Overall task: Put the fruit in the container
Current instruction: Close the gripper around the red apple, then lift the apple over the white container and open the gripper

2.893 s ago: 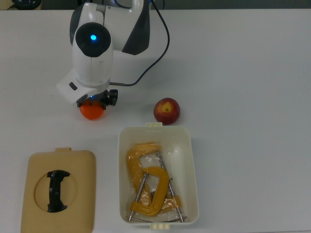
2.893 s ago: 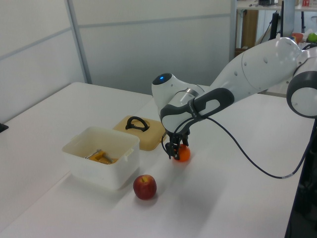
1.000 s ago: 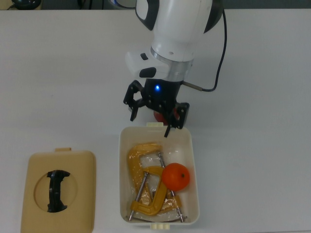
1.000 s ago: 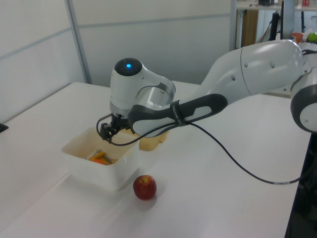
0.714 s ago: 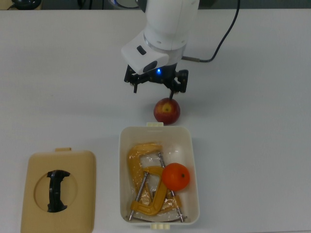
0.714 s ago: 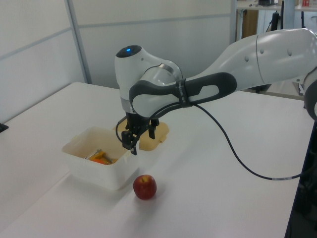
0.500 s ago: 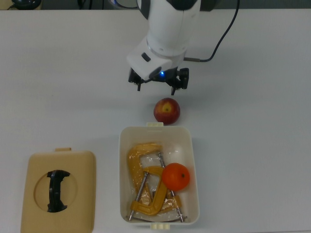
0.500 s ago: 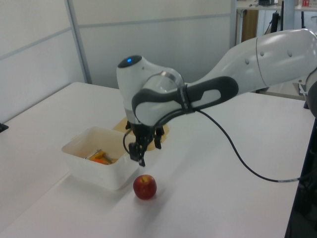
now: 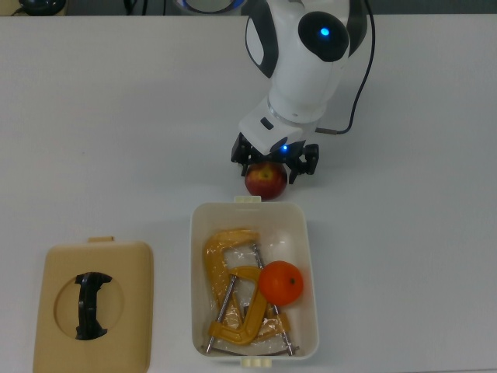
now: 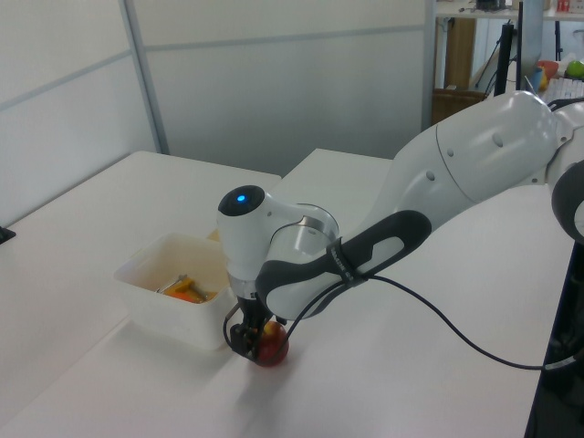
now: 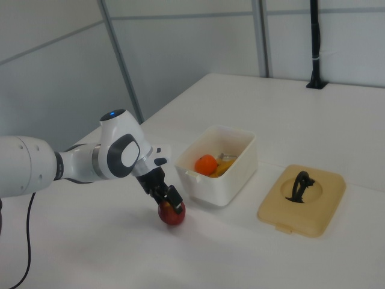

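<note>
Claw (image 9: 275, 165) is down at the red apple (image 9: 266, 182), fingers spread to either side of the fruit; in the top view the black fingers flank its upper half, and whether the pads already touch the skin cannot be told; the apple sits on the white tabletop (image 9: 419, 233), so I judge the grasp not yet made. The apple lies just beside the end tab of the cream-white container (image 9: 311, 264), outside it, on the top view's upper side of the box. The orange mandarin (image 9: 280, 283) is already inside the container, resting on yellow C-clamps (image 9: 233, 299); one fruit in, one to go. The tan lid (image 9: 93, 307) with its black handle lies well apart, on the top view's left, clear of the work.

Risks, as judged from here: the apple is round and glossy, and an off-centre closure could squeeze it out sideways and send it rolling across the tabletop; the nearness of the container wall leaves little room, so a finger could catch the rim or tab and shove the box; on release, the apple would land on the mandarin or the clamps, which fill much of the floor, and could bounce or settle unevenly; a release from height would worsen that.
</note>
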